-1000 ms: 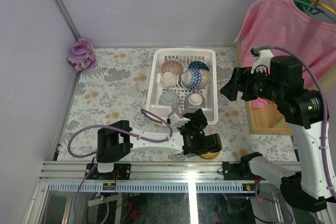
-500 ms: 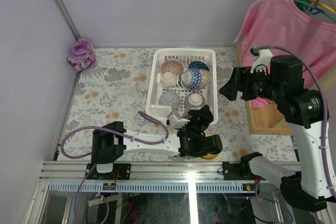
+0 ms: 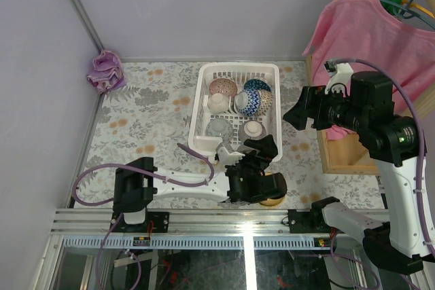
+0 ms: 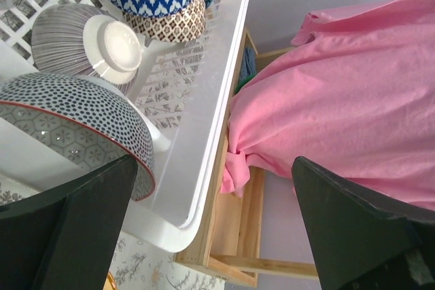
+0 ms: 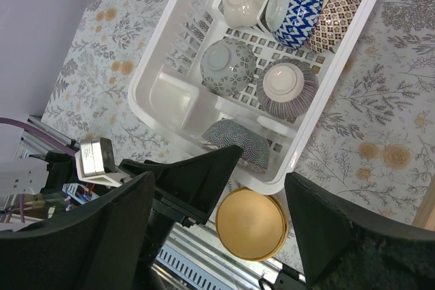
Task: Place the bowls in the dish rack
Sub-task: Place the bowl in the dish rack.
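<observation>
On a flower-patterned table (image 3: 136,120), we see the white dish rack (image 5: 173,96) loaded with several bowls (image 5: 228,66), a dotted bowl (image 5: 236,142) tilted at its near end. One yellow bowl (image 5: 251,223) sits on the table just outside the rack's near wall. The left gripper (image 4: 214,164) hangs over that corner, jaws spread wide and empty, with the dotted bowl just beside one finger. The right gripper (image 3: 293,115) hovers well above, to the rack's right, likewise spread and holding nothing.

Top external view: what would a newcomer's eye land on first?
The white dish rack at mid-table, holding patterned bowls, stands out against the floral tablecloth. A big pink garment hangs at the right edge, and one tan-yellow bowl sits outside the rack, by its near right corner.
</observation>
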You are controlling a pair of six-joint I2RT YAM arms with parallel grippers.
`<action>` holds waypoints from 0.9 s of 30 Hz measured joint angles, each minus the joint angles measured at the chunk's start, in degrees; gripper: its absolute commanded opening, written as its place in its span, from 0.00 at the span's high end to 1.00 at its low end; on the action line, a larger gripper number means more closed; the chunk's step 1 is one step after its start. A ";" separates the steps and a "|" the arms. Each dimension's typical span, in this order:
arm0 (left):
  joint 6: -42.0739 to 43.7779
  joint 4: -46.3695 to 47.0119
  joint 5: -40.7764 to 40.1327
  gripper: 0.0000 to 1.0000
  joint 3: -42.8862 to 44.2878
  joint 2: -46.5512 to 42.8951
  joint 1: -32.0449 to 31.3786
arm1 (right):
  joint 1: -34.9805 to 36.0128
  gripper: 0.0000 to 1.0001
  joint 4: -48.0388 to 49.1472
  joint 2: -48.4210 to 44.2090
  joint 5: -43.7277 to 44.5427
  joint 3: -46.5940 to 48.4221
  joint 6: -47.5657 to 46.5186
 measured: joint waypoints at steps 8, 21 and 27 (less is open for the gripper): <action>0.00 -0.42 5.57 0.00 -0.90 -2.49 -0.57 | 0.00 0.16 0.52 0.15 -0.26 -0.39 0.52; 0.02 -11.50 23.50 0.00 -7.34 -6.54 -2.51 | 0.00 0.16 1.95 0.07 -0.83 -3.19 1.36; 0.02 -14.45 23.34 0.00 -9.70 -17.16 -3.50 | 0.00 0.16 2.49 -0.28 -0.85 -4.37 1.73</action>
